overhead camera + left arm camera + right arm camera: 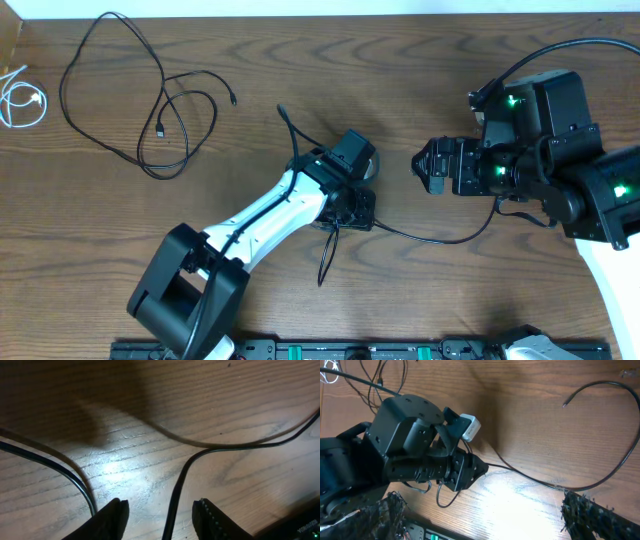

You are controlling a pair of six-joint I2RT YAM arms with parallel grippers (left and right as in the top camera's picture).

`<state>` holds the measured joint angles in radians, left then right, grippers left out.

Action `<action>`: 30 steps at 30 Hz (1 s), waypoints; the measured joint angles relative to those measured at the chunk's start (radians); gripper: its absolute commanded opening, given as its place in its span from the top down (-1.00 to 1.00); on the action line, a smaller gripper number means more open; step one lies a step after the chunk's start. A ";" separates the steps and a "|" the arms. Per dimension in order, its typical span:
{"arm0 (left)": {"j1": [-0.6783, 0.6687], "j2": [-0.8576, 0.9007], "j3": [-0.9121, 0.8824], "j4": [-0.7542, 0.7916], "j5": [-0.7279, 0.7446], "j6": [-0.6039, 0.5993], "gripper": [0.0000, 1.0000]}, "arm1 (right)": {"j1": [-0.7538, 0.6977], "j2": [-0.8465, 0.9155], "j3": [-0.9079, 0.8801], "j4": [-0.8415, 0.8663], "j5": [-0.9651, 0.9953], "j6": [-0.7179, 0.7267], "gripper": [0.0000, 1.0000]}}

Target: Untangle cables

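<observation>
Since the thin black flexible cable (176, 492) lies slack at the centre of the brown wooden table (150, 410), it is straddled by the left gripper (160, 510), jaws apart, unclamped; the right gripper (428, 168) is held wide open nearby, presumably for a second hold.

Robotics lab bench, wood-grain table (400, 80), left arm (265, 215), right arm (580, 190), black rail (350, 351)
</observation>
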<state>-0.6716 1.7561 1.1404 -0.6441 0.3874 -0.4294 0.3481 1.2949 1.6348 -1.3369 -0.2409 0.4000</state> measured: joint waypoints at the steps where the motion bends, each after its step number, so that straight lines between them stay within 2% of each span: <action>1: 0.000 0.001 0.000 0.002 0.000 -0.003 0.12 | 0.000 0.000 0.000 0.000 0.000 0.000 -0.98; 11: 0.000 0.001 0.000 0.045 0.000 -0.018 0.32 | 0.000 0.000 0.000 -0.002 -0.003 0.000 -0.99; 18: 0.000 0.001 0.000 0.045 0.000 -0.019 0.37 | 0.000 0.000 0.000 -0.002 -0.006 0.000 -0.99; 25: 0.000 0.001 0.000 0.045 -0.001 -0.019 0.56 | 0.000 0.000 0.000 -0.002 -0.023 0.000 -0.98; 26: 0.000 0.001 0.000 0.045 -0.001 -0.020 0.61 | 0.000 0.000 0.000 -0.002 -0.026 0.000 -0.98; 27: 0.000 0.001 0.000 0.045 -0.001 -0.020 0.78 | 0.000 0.000 0.000 -0.002 -0.027 0.000 -0.98; 28: 0.000 0.001 0.000 0.045 -0.001 -0.020 0.85 | 0.000 0.000 0.000 -0.002 -0.030 0.000 -0.99; 30: 0.000 0.001 0.000 0.045 0.000 -0.018 0.84 | 0.000 0.000 0.000 -0.002 -0.032 0.000 -0.98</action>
<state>-0.6716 1.7573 1.1404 -0.5991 0.3870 -0.4477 0.3481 1.2949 1.6348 -1.3384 -0.2733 0.4000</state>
